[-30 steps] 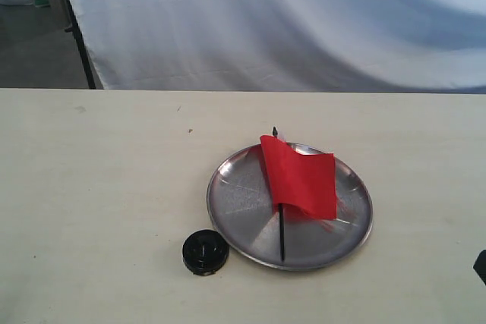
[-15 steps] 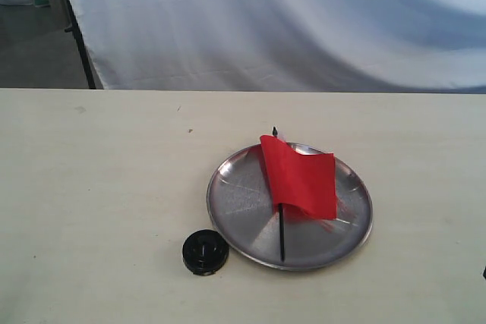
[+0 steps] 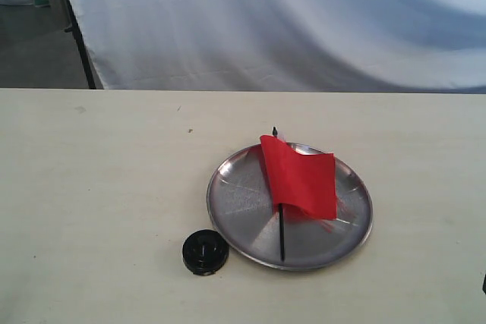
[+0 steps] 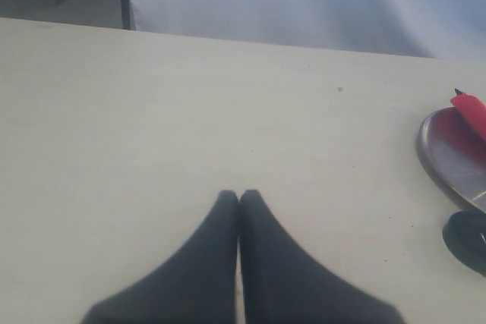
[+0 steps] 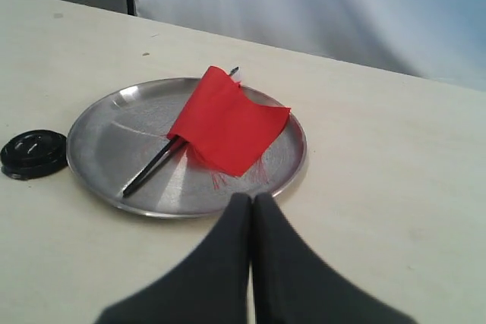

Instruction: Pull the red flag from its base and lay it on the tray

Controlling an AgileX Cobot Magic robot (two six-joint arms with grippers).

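Note:
The red flag (image 3: 300, 174) lies flat on the round silver tray (image 3: 235, 202), its thin black stick (image 3: 281, 237) pointing toward the tray's near rim. The right wrist view shows the same flag (image 5: 226, 119) and tray (image 5: 114, 138). The black base (image 3: 205, 252) sits empty on the table just off the tray's near left rim; the base (image 5: 32, 153) also shows in the right wrist view. My right gripper (image 5: 251, 196) is shut and empty, hanging short of the tray's rim. My left gripper (image 4: 239, 193) is shut and empty over bare table, the tray (image 4: 448, 153) and base (image 4: 467, 239) off to its side.
The cream table (image 3: 99, 187) spreads around the tray. A white cloth backdrop (image 3: 288, 20) hangs behind the far edge, with a black stand leg (image 3: 76, 28) at the far left. A dark sliver of the right arm (image 3: 484, 284) shows at the right edge.
The right arm has moved only slightly in the exterior view at the lower right edge. Flag, tray and base have not moved.

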